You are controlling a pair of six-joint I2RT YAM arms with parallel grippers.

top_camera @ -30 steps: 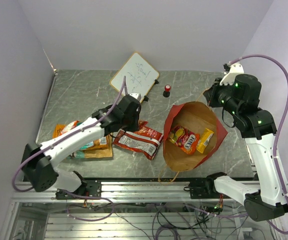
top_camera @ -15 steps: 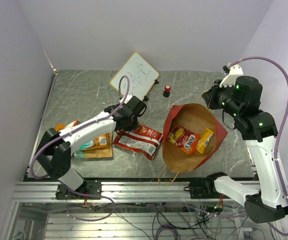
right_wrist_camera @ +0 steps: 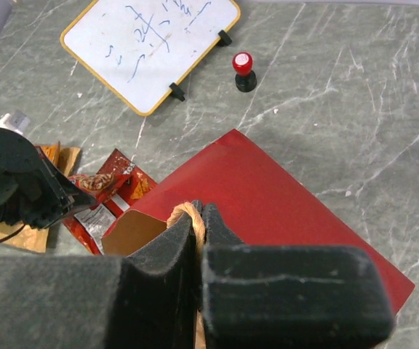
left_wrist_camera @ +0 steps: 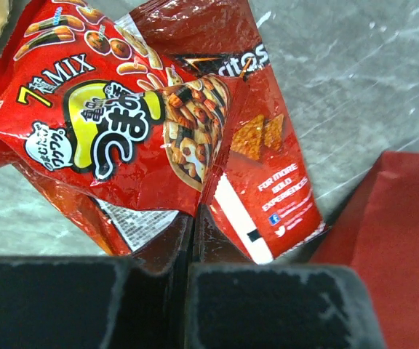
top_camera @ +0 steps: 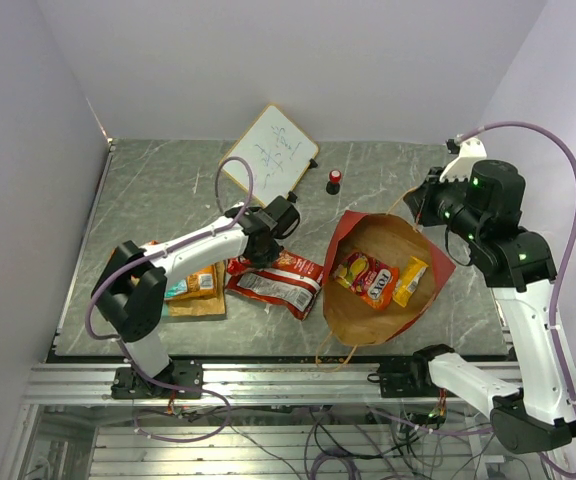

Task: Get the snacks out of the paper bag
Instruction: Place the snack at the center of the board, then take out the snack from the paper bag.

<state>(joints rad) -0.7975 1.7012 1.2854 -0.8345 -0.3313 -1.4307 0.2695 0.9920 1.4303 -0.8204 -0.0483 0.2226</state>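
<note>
The paper bag [top_camera: 340, 238] lies open at the right, red outside, brown inside. A red-orange packet [top_camera: 368, 278] and a yellow packet [top_camera: 410, 280] lie inside it. My right gripper [top_camera: 424, 200] is shut on the bag's twisted handle [right_wrist_camera: 188, 216] and holds the far rim up; the gripper [right_wrist_camera: 201, 212] shows over the red bag wall [right_wrist_camera: 268, 211]. Two red packets [top_camera: 278, 280] are to the left of the bag. My left gripper [top_camera: 266, 240] is shut, its tips [left_wrist_camera: 193, 218] just over a red chips packet [left_wrist_camera: 260, 174]. A corner of the "7 MIX" packet is between its jaws.
Orange, teal and tan packets [top_camera: 193, 285] lie in a pile at the left. A white whiteboard [top_camera: 268, 150] and a small red-capped object [top_camera: 335, 178] stand at the back; both show in the right wrist view, the whiteboard [right_wrist_camera: 151, 47] and the object [right_wrist_camera: 243, 69].
My left arm has lowered its gripper toward the table. The "7 MIX" packet has moved with the gripper. The right gripper still holds the handle.
</note>
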